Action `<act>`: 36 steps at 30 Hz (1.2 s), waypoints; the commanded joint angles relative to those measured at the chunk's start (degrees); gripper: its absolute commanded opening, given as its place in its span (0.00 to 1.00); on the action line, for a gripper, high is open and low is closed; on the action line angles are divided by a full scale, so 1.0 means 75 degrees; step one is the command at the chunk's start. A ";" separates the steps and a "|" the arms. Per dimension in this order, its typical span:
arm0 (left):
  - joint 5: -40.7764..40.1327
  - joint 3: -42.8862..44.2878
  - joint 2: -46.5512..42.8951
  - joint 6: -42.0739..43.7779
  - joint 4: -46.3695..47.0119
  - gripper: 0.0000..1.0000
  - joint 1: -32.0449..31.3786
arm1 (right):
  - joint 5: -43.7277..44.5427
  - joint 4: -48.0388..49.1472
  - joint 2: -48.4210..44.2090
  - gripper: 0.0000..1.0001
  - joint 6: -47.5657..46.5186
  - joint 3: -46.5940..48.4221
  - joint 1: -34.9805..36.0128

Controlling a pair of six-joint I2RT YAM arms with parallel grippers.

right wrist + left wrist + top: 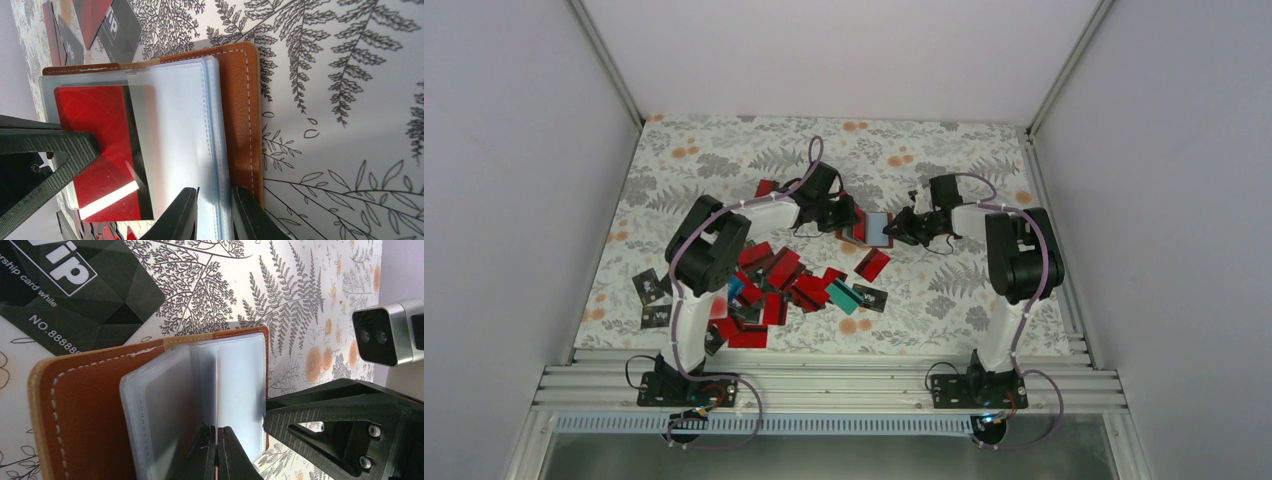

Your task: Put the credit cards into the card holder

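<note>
The brown card holder [879, 228] lies open mid-table, its clear pockets up. My left gripper [856, 218] reaches it from the left. In the left wrist view that gripper [216, 452] is shut on one thin pocket leaf seen edge-on, beside the brown cover [80, 410]. My right gripper [896, 230] comes from the right; its view shows it [212, 217] shut on the stack of pocket leaves next to the cover [242, 115]. A red card [90, 125] lies in a pocket by the left fingers [50, 150]. The other credit cards [769, 285] lie heaped under the left arm.
Two black cards [652, 287] lie apart at the left of the floral cloth. A red card [872, 264] and a black one [871, 297] lie just in front of the holder. A black VIP card [75, 285] lies beside the holder. White walls enclose the table.
</note>
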 commanded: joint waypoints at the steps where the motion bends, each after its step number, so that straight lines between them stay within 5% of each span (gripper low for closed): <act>1: 0.0171 -0.0073 -0.0244 -0.0065 0.0182 0.02 -0.0002 | 0.0251 -0.0071 0.0287 0.21 0.0013 0.0064 0.0072; 36: 0.0476 0.0225 0.0444 -0.0417 0.0532 0.02 -0.0107 | 0.0121 -0.0001 0.0358 0.20 0.0095 0.0051 0.0074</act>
